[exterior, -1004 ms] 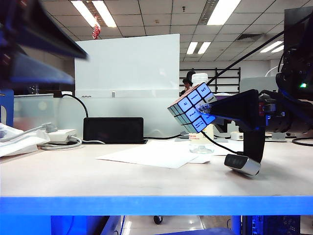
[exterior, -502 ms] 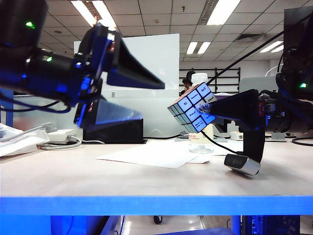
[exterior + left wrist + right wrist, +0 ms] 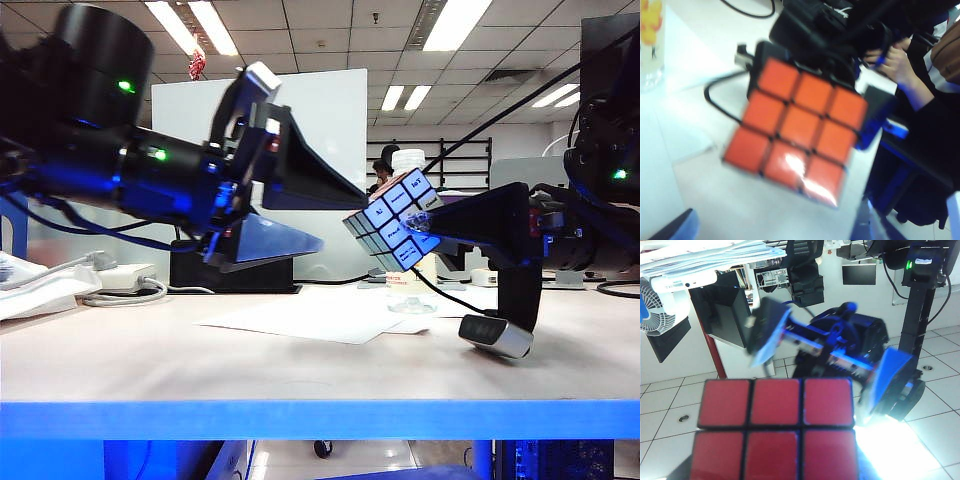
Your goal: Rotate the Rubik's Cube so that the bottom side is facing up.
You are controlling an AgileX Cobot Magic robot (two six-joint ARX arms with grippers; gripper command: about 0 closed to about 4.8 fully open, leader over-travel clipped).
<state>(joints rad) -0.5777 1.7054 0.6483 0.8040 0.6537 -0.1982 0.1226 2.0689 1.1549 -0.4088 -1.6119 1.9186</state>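
The Rubik's Cube (image 3: pixel 393 222) hangs tilted in the air above the table, light blue printed faces toward the exterior camera. My right gripper (image 3: pixel 418 226) reaches in from the right and is shut on it. In the right wrist view its red face (image 3: pixel 777 430) fills the foreground. My left gripper (image 3: pixel 343 222) comes from the left with its jaws wide open, the tips just short of the cube and not touching it. The left wrist view looks straight at the cube's orange face (image 3: pixel 797 127), with one fingertip (image 3: pixel 671 227) at the frame's corner. The open left gripper (image 3: pixel 827 355) also shows beyond the cube.
A clear bottle (image 3: pixel 409 292) stands on the table (image 3: pixel 150 360) behind the cube. A white paper sheet (image 3: pixel 310 315), a black box (image 3: pixel 232 265) and a power strip with cables (image 3: pixel 122 280) lie on the table, and a small silver camera (image 3: pixel 495 336) hangs from my right arm.
My left arm swung down from the upper left toward the cube and its jaws spread wide. The right gripper and the cube stayed still.
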